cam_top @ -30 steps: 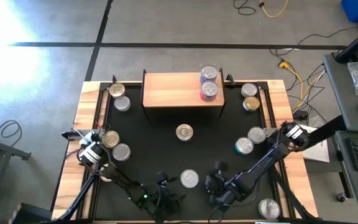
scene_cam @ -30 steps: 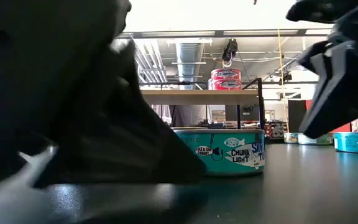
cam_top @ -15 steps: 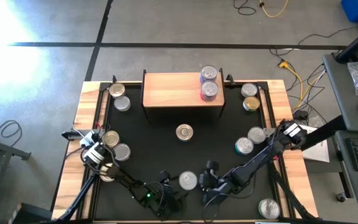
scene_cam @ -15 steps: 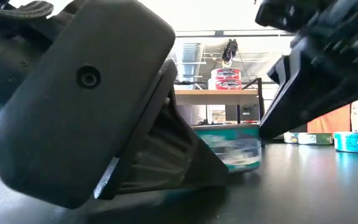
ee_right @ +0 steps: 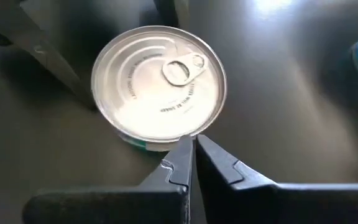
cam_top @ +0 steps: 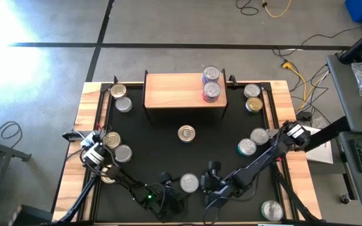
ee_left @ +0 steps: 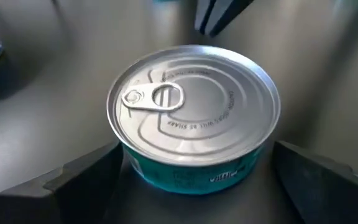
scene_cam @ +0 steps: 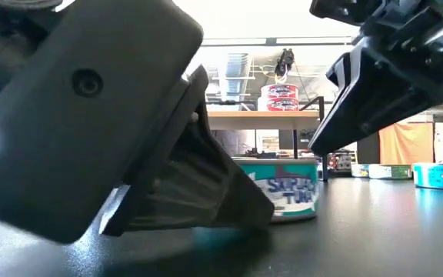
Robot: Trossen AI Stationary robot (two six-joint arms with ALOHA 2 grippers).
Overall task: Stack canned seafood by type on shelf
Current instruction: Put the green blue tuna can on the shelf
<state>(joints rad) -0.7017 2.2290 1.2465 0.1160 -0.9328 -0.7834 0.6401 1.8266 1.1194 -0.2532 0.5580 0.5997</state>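
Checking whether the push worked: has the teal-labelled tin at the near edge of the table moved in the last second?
Yes. In the high view the teal tin has slid left, toward the open left claw, judged against the shelf; the shut right claw sits against it.

tin (ee_left: 194,115): shiny ribbed metal lid, glossy teal paper label
tabletop (cam_top: 162,150): smooth black, faint sheen, wood edges
shelf (cam_top: 175,90): pale matt wood

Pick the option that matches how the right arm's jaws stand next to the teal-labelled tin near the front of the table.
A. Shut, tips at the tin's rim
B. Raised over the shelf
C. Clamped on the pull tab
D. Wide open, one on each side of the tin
A: in the right wrist view the right gripper has its jaws pressed together with their tips at the rim of the teal-labelled tin, not straddling it.
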